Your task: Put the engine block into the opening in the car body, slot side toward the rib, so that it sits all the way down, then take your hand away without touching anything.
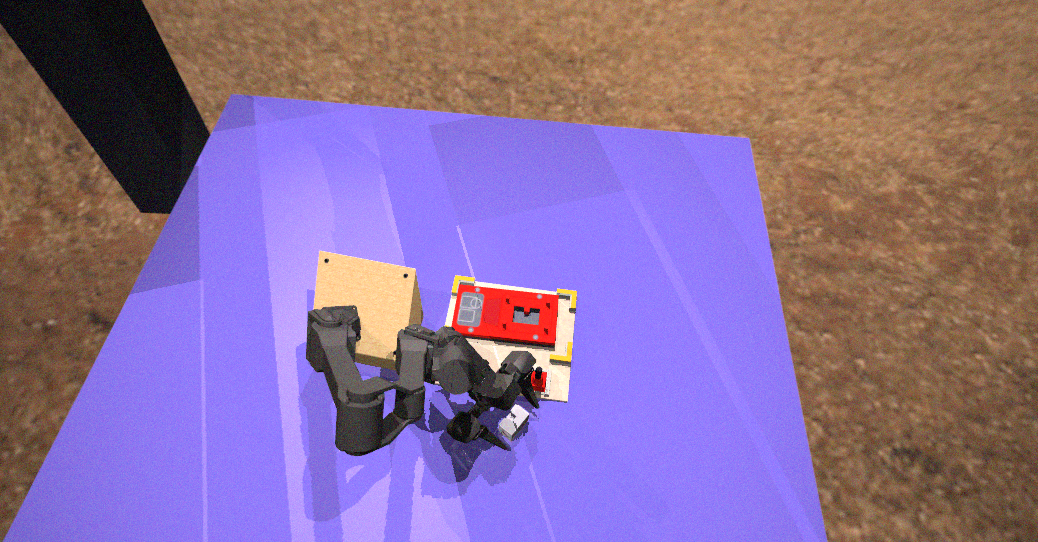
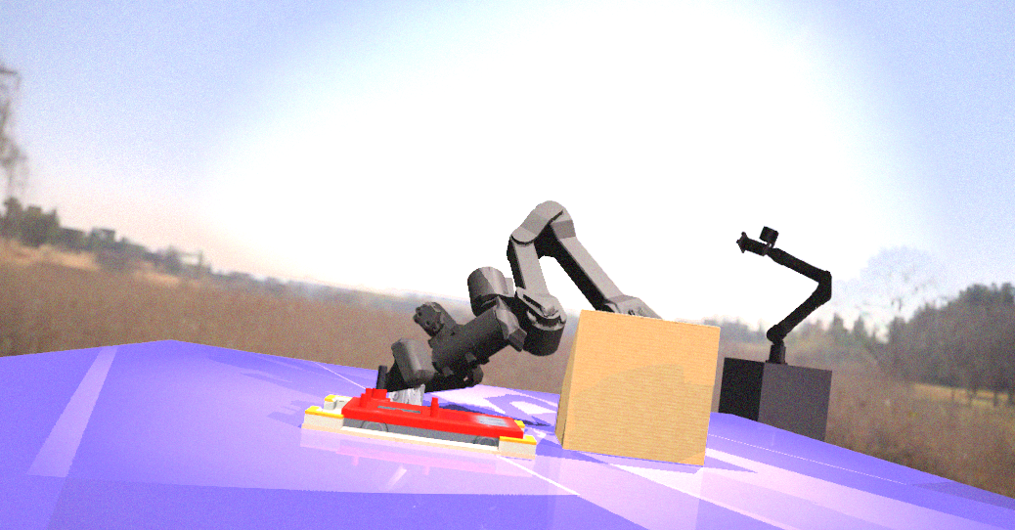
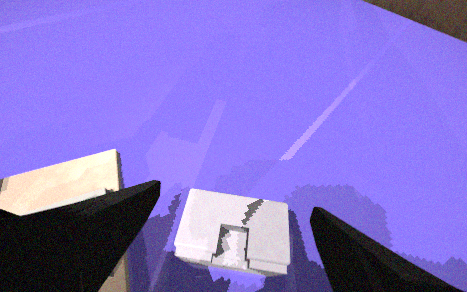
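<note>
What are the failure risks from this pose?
1. The light grey slotted engine block sits between the open fingers of the black end effector, touching neither; an off-centre close might twist it.
2. The red piece with a black post stands right by one finger, so a sideways move could knock it.
3. The block appears turned relative to the red car body; uncorrected, it may jam at the opening.

And here we're outdoors, in open country: a purple worktop [image 1: 653,248] [image 2: 234,469] [image 3: 224,65] stands over brown, grassy-looking ground [image 1: 907,175] [image 2: 212,314], with hazy trees [image 2: 972,334] along the skyline and bright sky [image 2: 212,29] spread above it all.
</note>
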Robot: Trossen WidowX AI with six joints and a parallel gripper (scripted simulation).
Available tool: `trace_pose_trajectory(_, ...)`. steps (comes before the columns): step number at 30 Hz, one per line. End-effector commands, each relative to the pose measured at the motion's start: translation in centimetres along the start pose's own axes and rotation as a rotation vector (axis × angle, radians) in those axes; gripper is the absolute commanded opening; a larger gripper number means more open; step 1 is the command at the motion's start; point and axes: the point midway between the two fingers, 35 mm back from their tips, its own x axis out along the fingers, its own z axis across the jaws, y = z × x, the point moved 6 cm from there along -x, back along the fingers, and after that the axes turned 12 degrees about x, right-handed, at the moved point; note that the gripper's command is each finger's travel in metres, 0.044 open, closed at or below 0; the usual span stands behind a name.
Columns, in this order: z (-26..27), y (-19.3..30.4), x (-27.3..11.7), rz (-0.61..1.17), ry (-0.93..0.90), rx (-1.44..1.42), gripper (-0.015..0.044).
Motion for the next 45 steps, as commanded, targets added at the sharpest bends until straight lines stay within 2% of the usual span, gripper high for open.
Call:
trace_pose_trajectory(1, 0.0, 0.0, 0.0, 0.000, 0.000, 0.000, 0.0440)
trace_pose_trajectory(28, 0.0, -0.1, 0.0, -0.002, 0.000, 0.002, 0.0440)
trace_pose_trajectory(34, 1.2, -2.9, 0.6, -0.062, -0.009, 0.085, 0.0440)
trace_pose_trajectory(39, 2.6, -3.1, 1.2, -0.025, -0.044, 0.077, 0.0440)
trace_pose_trajectory(45, 6.3, -3.8, 3.4, 0.148, -0.103, 0.081, 0.0440)
